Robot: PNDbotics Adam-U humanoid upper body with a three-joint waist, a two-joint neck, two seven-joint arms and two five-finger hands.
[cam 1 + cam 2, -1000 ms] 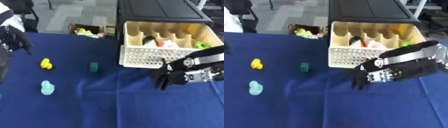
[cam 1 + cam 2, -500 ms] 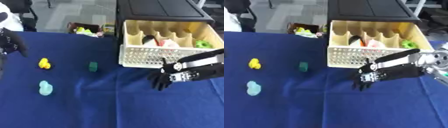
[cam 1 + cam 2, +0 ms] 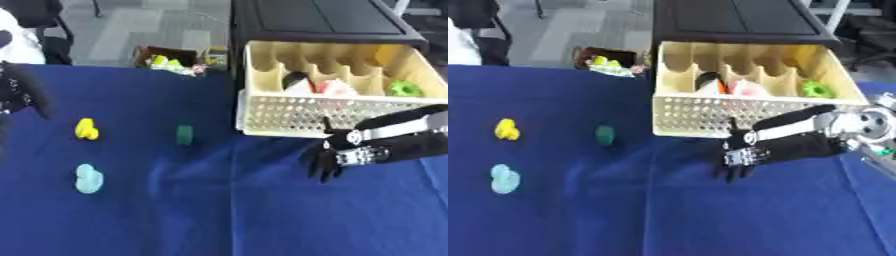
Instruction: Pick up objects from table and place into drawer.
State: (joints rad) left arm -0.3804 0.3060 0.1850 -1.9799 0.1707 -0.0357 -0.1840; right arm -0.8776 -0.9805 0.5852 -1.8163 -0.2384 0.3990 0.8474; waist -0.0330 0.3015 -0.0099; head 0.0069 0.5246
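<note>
My right hand [image 3: 741,156] hangs over the blue table [image 3: 219,215] just in front of the open cream drawer [image 3: 328,116], fingers straight and pointing down — holding nothing. Well apart from it, toward the table's left edge, lie a yellow toy [image 3: 86,128] and a pale blue toy [image 3: 88,178]; a small green piece [image 3: 184,135] sits between them and the drawer's front left corner. My left hand [image 3: 19,92] shows at the far left edge — I cannot tell its fingers. The drawer holds a green object [image 3: 404,89] and a reddish one [image 3: 335,89].
</note>
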